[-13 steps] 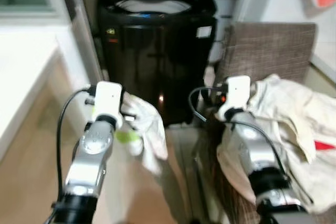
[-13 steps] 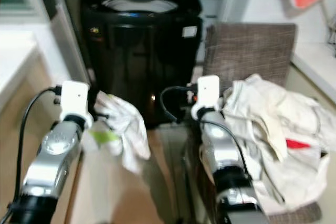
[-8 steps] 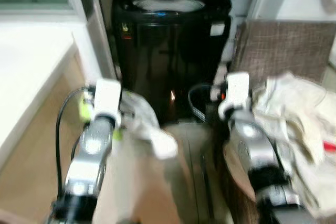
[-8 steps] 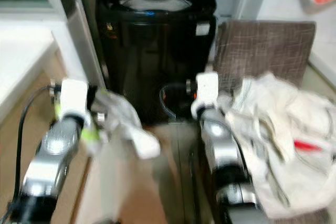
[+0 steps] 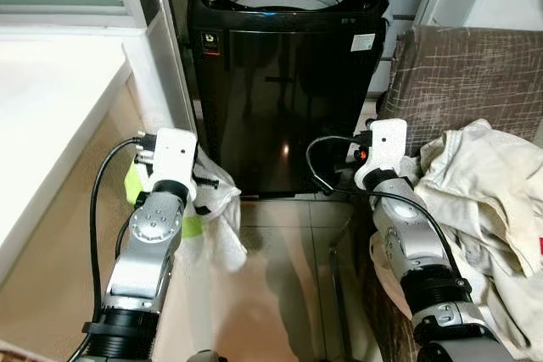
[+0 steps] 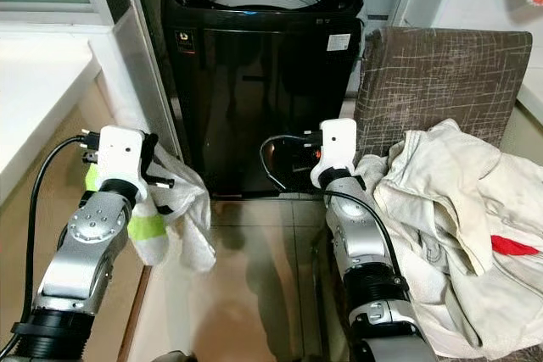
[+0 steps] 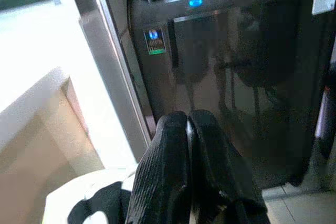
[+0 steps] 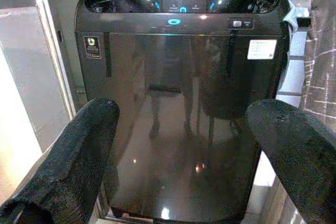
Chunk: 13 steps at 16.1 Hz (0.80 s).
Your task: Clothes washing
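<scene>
A black top-loading washing machine (image 5: 284,65) stands straight ahead with its lid up and its pale drum rim showing. My left gripper (image 7: 188,119) is shut on a white cloth with a green band (image 5: 219,214), which hangs beside the left arm, low in front of the washer's left corner. My right gripper (image 8: 186,111) is open and empty, with its fingers (image 8: 84,145) spread and aimed at the washer's glossy front. A heap of cream clothes (image 5: 488,201) lies on the brown woven chair (image 5: 471,74) to my right, against the right arm.
A white counter (image 5: 51,99) runs along the left, with a white post (image 5: 165,74) between it and the washer. Tiled floor (image 5: 288,277) lies between my arms and the machine. A red piece (image 6: 512,246) shows in the clothes heap.
The camera has moved and the blur has cleared. The cloth hanging from the left gripper swung out to the right and has dropped back. Both arms keep their pose.
</scene>
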{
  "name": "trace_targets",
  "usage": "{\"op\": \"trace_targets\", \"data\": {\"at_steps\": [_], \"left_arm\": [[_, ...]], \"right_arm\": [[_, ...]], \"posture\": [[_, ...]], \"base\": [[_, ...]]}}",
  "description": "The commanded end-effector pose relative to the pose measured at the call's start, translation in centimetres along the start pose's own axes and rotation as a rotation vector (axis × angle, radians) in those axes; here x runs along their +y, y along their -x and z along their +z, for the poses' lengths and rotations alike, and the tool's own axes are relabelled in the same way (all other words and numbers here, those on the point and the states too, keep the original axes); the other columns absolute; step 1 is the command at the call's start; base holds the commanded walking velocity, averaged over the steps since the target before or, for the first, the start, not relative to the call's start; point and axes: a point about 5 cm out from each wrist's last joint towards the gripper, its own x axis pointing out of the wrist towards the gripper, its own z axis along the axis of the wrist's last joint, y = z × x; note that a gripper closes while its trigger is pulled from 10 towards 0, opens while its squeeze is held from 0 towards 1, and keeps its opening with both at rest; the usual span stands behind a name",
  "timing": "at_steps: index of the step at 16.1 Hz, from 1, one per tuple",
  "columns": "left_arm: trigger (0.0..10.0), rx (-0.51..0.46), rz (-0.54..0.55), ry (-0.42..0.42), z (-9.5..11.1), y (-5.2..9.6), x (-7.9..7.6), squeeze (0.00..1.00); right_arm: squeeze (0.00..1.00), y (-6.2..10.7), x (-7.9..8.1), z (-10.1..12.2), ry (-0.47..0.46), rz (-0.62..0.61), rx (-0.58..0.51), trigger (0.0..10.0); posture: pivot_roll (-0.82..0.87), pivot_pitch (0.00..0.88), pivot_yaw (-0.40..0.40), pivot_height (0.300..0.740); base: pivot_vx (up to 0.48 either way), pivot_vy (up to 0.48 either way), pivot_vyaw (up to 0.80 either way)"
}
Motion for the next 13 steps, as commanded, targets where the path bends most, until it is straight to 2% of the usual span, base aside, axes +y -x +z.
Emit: {"op": "trace_targets", "data": {"at_steps": [1, 4, 6, 8, 11, 13], "left_arm": [[10.0, -0.066, 0.012, -0.023, 1.5, -0.2, 0.2, 0.0], [10.0, -0.049, 0.023, -0.017, 1.1, -0.2, 0.4, 0.0], [10.0, -0.019, 0.045, 0.038, 0.3, -0.4, 0.8, 0.0], [10.0, -0.035, 0.033, 0.042, 0.4, -0.6, 0.7, 0.0], [10.0, -0.055, -0.021, 0.013, 0.7, -0.9, 0.2, 0.0], [10.0, -0.064, -0.025, 0.004, 0.9, -1.1, 0.3, 0.0]], "right_arm": [[0.0, -0.3, -0.2, 0.7, -0.007, -0.007, -0.035, 10.0], [0.0, -0.3, -0.3, 0.6, -0.012, -0.011, -0.033, 10.0], [0.0, -0.2, -0.3, 0.5, -0.049, -0.013, -0.043, 10.0], [0.0, -0.1, 0.2, 0.5, -0.051, -0.001, -0.052, 10.0], [0.0, -0.4, 0.5, 0.5, -0.043, 0.008, -0.047, 10.0], [0.0, -0.5, 0.1, 0.6, -0.037, -0.013, -0.038, 10.0]], "posture": [[-0.05, 0.0, -0.004, 0.74], [-0.05, 0.0, -0.008, 0.74], [-0.04, 0.0, -0.02, 0.74], [-0.04, 0.0, -0.026, 0.74], [-0.04, 0.0, -0.027, 0.74], [-0.04, 0.0, -0.027, 0.74]], "base": [[0.356, 0.322, 0.0], [0.356, 0.321, 0.0], [0.356, 0.319, 0.0], [0.362, 0.315, 0.0], [0.443, 0.0, 0.0], [0.458, 0.0, -0.73]]}}
